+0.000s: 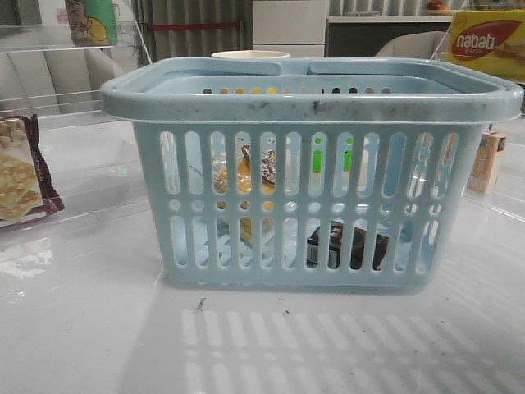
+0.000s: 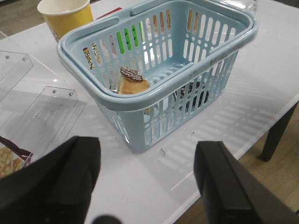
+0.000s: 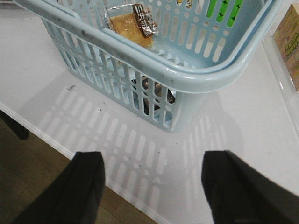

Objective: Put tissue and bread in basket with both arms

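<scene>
The light-blue basket stands in the middle of the table, also in the left wrist view and the right wrist view. The wrapped golden-brown bread lies inside it on its floor; it also shows through the slots in the front view and in the right wrist view. The black tissue pack lies low inside the basket by the front wall, seen through the slots. My left gripper is open and empty, back from the basket. My right gripper is open and empty above the table's front edge.
A yellow paper cup stands behind the basket. A cracker packet lies at the left on clear acrylic trays. A yellow Nabati box and a small carton are at the right. The table edge is near.
</scene>
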`<state>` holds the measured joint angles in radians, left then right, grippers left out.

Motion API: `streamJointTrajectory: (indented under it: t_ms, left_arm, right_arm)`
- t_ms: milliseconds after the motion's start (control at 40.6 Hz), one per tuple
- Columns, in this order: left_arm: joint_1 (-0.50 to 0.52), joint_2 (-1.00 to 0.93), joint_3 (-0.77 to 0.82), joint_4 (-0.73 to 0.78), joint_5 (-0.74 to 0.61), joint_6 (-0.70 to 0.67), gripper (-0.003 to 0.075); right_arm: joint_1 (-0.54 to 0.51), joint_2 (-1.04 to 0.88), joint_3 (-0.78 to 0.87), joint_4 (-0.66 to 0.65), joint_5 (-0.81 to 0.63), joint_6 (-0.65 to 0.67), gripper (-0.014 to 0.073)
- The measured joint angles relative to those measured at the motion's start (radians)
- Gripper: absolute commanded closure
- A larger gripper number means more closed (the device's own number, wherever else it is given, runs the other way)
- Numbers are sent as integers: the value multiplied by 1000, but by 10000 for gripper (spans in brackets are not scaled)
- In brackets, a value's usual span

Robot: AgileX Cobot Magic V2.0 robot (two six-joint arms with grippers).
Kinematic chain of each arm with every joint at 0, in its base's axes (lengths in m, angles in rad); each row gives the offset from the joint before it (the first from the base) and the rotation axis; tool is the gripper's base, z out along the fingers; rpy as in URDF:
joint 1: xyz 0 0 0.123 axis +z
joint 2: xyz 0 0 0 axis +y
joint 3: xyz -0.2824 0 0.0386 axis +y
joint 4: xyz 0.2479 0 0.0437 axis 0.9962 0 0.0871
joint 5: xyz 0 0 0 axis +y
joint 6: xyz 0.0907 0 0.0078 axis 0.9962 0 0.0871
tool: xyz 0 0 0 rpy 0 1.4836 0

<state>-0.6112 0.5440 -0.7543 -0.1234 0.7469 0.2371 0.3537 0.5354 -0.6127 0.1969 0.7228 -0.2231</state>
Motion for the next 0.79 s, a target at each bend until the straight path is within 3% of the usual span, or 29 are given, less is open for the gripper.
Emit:
streamJointTrajectory:
  t_ms: [99, 148, 493, 542, 788]
  left_arm:
    - [0, 0, 19, 0, -5, 0, 248]
    - [0, 0, 30, 0, -8, 0, 321]
    - [0, 0, 34, 0, -8, 0, 627]
    - [0, 0, 34, 0, -8, 0, 629]
    - [0, 0, 34, 0, -8, 0, 630]
  right_arm:
    - [0, 0, 0, 0, 2, 0, 45]
    - [0, 0, 0, 0, 9, 0, 67]
    - [0, 0, 0, 0, 46, 0, 505]
    - [0, 0, 0, 0, 45, 0, 543]
    - [0, 0, 0, 0, 46, 0, 537]
